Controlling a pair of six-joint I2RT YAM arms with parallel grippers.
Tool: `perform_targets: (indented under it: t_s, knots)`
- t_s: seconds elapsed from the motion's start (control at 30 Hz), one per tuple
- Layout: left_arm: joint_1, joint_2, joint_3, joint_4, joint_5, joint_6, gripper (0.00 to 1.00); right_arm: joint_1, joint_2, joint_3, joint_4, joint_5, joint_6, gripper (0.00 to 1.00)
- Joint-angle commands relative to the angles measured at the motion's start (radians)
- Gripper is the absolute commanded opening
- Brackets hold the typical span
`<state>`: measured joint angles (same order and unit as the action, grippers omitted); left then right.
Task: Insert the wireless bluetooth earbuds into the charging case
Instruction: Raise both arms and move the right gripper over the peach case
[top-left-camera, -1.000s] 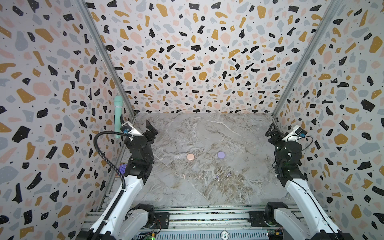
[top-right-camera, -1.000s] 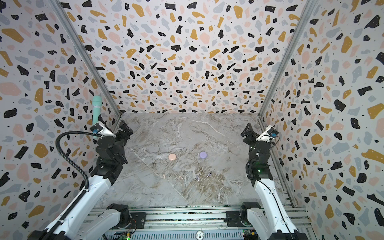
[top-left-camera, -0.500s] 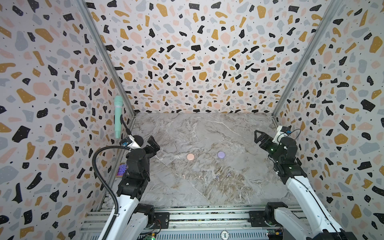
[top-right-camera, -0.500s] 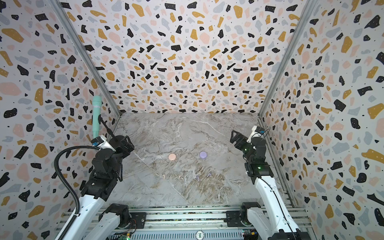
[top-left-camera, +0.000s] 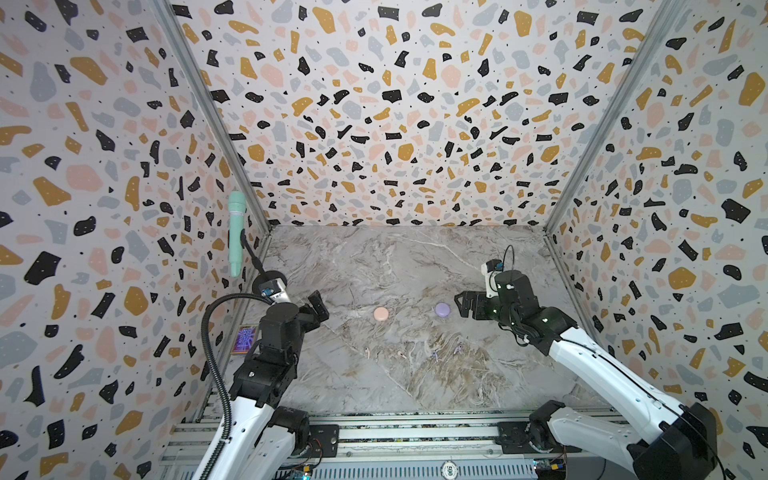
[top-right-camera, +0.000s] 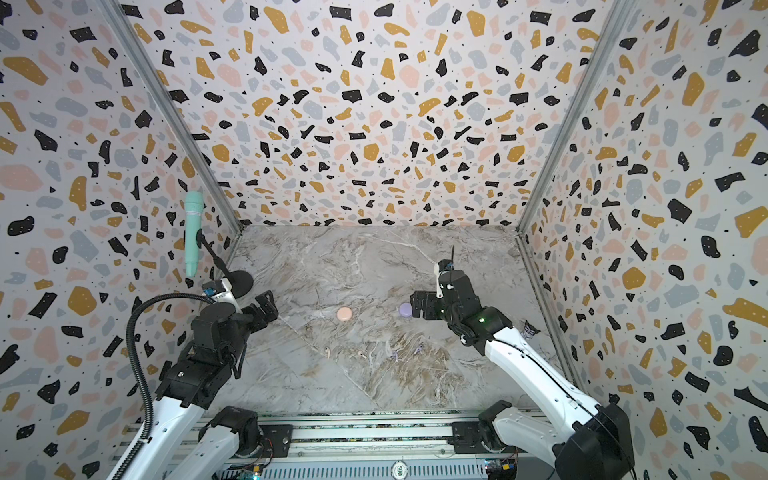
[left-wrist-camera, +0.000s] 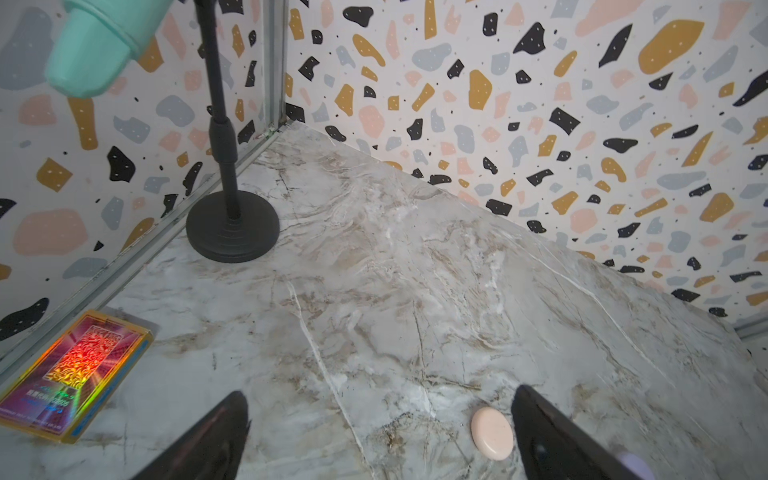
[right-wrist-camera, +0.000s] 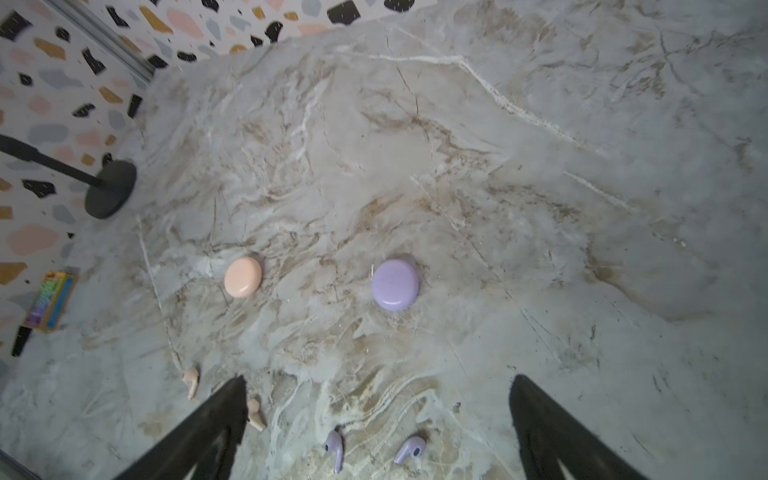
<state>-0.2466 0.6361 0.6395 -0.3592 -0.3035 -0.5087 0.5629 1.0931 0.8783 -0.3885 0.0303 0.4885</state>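
Two closed round charging cases lie mid-table: a pink case (top-left-camera: 380, 313) (top-right-camera: 344, 313) (left-wrist-camera: 492, 433) (right-wrist-camera: 243, 276) and a lavender case (top-left-camera: 442, 309) (top-right-camera: 405, 309) (right-wrist-camera: 395, 285). Nearer the front lie the earbuds: two pale pink ones (top-left-camera: 367, 352) (top-left-camera: 401, 355) (right-wrist-camera: 191, 380) and two lavender ones (top-left-camera: 435, 355) (top-left-camera: 457, 349) (right-wrist-camera: 335, 449) (right-wrist-camera: 410, 449). My left gripper (top-left-camera: 319, 309) (left-wrist-camera: 380, 395) hovers open, left of the pink case. My right gripper (top-left-camera: 463, 307) (right-wrist-camera: 378, 380) hangs open and empty just right of the lavender case, above the table.
A mint microphone (top-left-camera: 237, 232) stands on a black stand with a round base (left-wrist-camera: 232, 226) at the back left corner. A holographic card box (top-left-camera: 245, 338) (left-wrist-camera: 75, 374) lies by the left wall. Terrazzo walls close three sides; a metal rail (top-left-camera: 395, 432) runs along the front.
The right arm has swung in from the side wall. The right gripper moved left to beside the lavender case; the left gripper moved toward the pink case. Both stayed open.
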Motion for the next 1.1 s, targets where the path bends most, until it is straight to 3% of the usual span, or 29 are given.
perform_targets:
  t_s: [0.0, 0.2, 0.3, 0.4, 0.57, 0.7, 1.07]
  knots:
    - [-0.025, 0.066, 0.002, 0.003, 0.04, 0.034, 1.0, 0.049, -0.008, 0.054, -0.087, 0.07, -0.023, 0.99]
    - [-0.036, 0.17, 0.033, -0.015, 0.075, 0.048, 1.0, 0.084, 0.095, 0.084, -0.092, -0.013, -0.065, 0.99]
    - [-0.039, 0.193, 0.041, -0.011, 0.103, 0.054, 1.0, 0.136, 0.165, 0.118, -0.11, 0.041, -0.076, 0.99]
    - [-0.04, 0.201, 0.033, -0.006, 0.057, 0.046, 1.0, 0.163, 0.218, 0.143, -0.113, 0.057, -0.062, 0.99]
    - [-0.04, 0.118, 0.032, -0.027, -0.056, 0.014, 1.0, 0.238, 0.301, 0.192, -0.067, 0.059, -0.025, 0.99]
    - [-0.039, 0.046, 0.007, 0.001, -0.066, 0.008, 1.0, 0.29, 0.399, 0.266, -0.07, 0.089, 0.0, 0.99]
    - [-0.04, 0.049, 0.021, -0.02, -0.094, 0.006, 1.0, 0.389, 0.65, 0.519, -0.17, 0.144, 0.066, 0.99]
